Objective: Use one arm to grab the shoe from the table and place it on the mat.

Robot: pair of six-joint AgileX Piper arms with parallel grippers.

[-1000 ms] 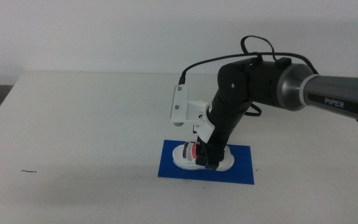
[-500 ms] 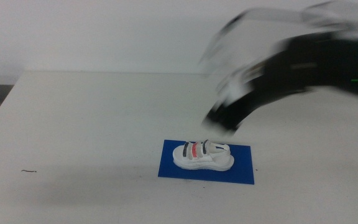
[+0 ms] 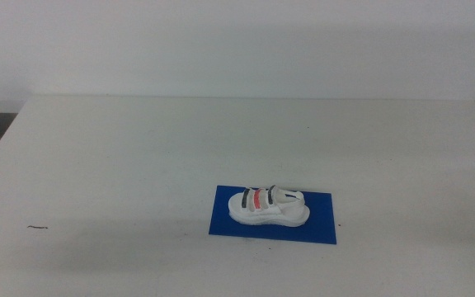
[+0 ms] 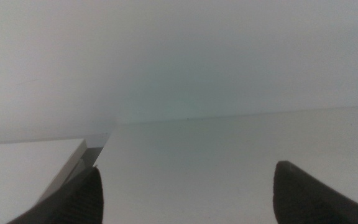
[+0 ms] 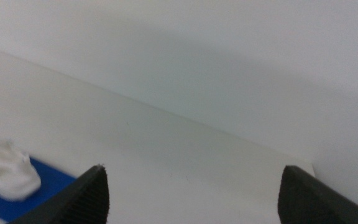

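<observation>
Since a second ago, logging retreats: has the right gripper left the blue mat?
Yes. It has withdrawn rightward off the flat blue rectangular mat, leaving the white strapped shoe there.

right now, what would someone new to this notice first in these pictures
The bright blue mat jumps out against the big white table, lying near the front, right of centre. The shoe sits on it, white with dark and red straps, and nothing grips it. Both arms are drawn back: the left gripper and right gripper stand open with nothing between their jaws.
</observation>
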